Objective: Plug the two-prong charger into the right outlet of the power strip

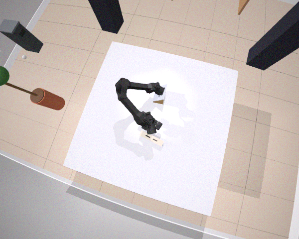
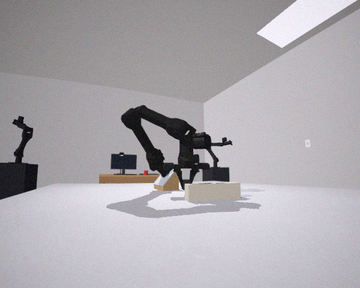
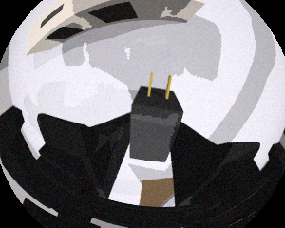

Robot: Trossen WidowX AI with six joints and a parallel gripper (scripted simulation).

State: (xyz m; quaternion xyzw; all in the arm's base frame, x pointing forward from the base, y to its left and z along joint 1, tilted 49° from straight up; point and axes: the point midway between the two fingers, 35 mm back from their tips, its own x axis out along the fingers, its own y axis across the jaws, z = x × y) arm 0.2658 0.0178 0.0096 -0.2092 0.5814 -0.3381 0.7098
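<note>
The black charger (image 3: pixel 154 130) is between the fingers in the wrist view, its two gold prongs pointing away from the gripper. My gripper (image 1: pixel 155 127) (image 2: pixel 187 182) (image 3: pixel 153 118) is shut on the charger. The cream power strip (image 1: pixel 158 142) (image 2: pixel 212 192) (image 3: pixel 37 42) lies on the white table, with two dark slots on top in the top view. The gripper is beside the strip's long side, nearer the arm base. In the wrist view the prongs are apart from the strip. The charger is hard to make out in the top and exterior views.
A wedge block (image 1: pixel 159 102) (image 2: pixel 171 185) (image 3: pixel 157 190) with a wooden side and pale sloped face stands by the arm base, behind the gripper. The white table (image 1: pixel 185 167) (image 2: pixel 143 248) carries the arm, strip and block. Dark pedestals stand beyond the table.
</note>
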